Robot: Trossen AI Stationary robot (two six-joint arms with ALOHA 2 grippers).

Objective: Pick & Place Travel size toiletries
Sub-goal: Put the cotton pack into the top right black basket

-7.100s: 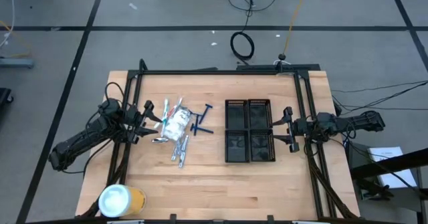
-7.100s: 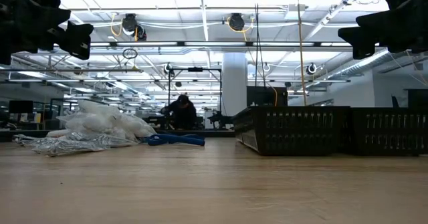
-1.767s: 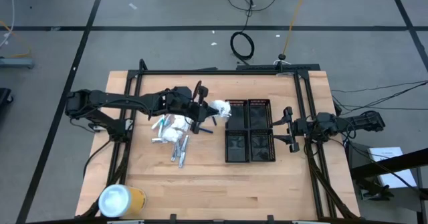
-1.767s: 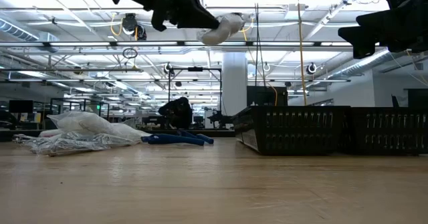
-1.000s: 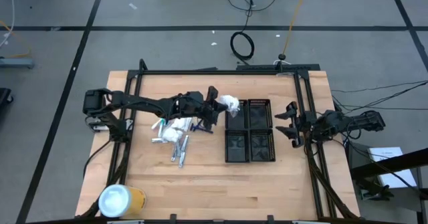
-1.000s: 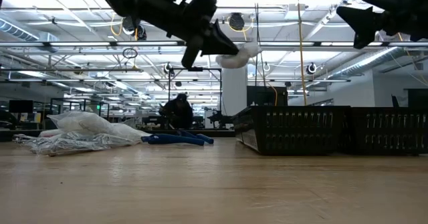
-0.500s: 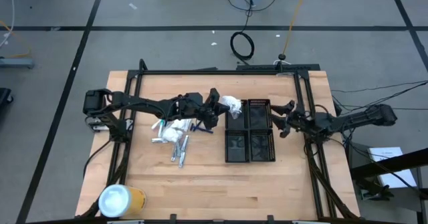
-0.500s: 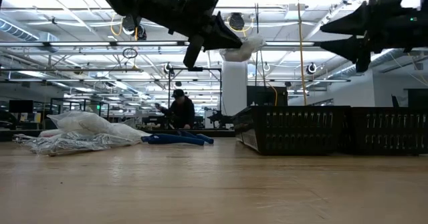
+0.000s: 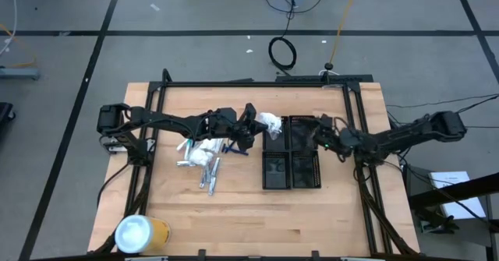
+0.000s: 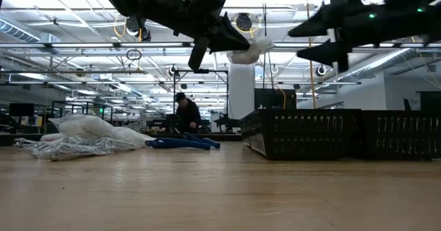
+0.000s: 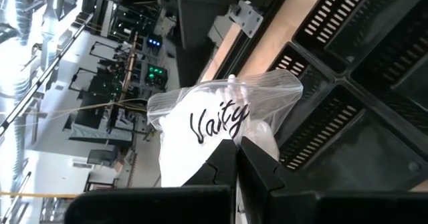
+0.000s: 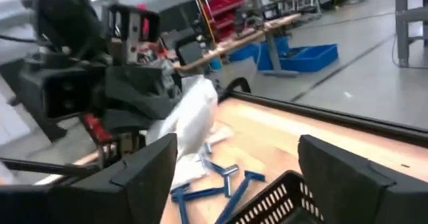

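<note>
- While the left gripper (image 9: 251,126) is pinched shut on one edge of the crinkly packet (image 9: 269,121), most of the packet hangs free beyond the fingertips, high above the table just at the near wall of the black trays (image 9: 291,153). A hold that thin could slip, and the packet would drop short onto the wood rather than into a compartment.
- Because the packet is light and floppy, I judge it may catch on a tray wall or lie across the divider when let go, ending half in and half out.
- With the right gripper (image 9: 321,134) spread wide, holding nothing, and reaching in over the far-right trays toward the packet, the two arms are near each other. If both close on the same spot, fingers could knock together or tug the packet loose.
- Below and behind the left arm, the blue razors (image 9: 232,146) and the remaining pile of toiletries (image 9: 201,156) lie on the table beside the trays; a low sweep of the arm could scatter them.
</note>
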